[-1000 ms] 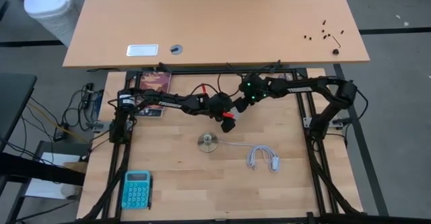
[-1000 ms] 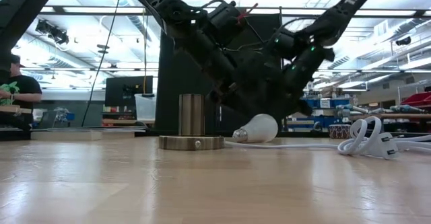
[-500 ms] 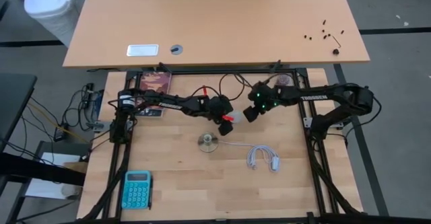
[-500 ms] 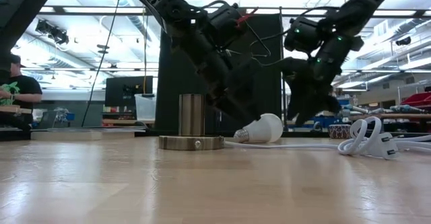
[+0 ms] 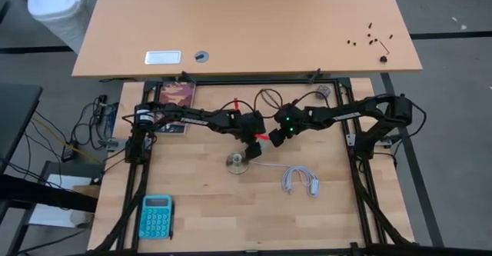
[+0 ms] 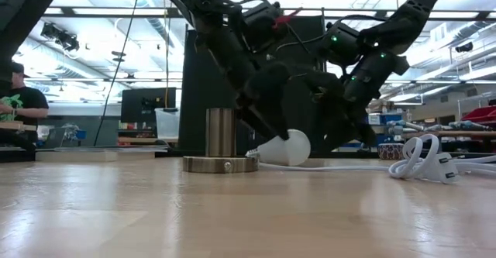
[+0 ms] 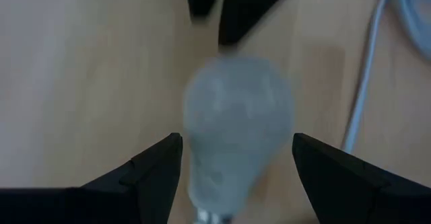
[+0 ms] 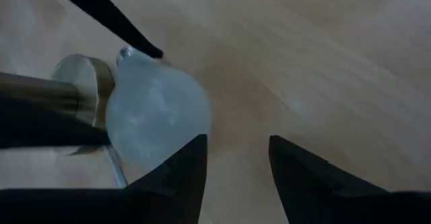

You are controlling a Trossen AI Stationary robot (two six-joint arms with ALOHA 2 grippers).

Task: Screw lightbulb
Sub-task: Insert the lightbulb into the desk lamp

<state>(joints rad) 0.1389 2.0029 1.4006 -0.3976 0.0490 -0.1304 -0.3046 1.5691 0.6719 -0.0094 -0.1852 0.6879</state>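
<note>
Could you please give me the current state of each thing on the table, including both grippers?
lightbulb: lying on its side on the table, beside the socket, not screwed in.
socket: upright, empty.
left gripper: open, fingers straddling the lightbulb, not clamped.
right gripper: open, empty, just beside the lightbulb.
white cord: loosely coiled on the table.
calculator: flat, untouched.

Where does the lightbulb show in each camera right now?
High view: partly visible, between the two end effectors.
Low view: lightbulb lying on the table, right of the brass socket.
Left wrist view: centre.
Right wrist view: left of centre.
Shared landmark: the socket.
</note>
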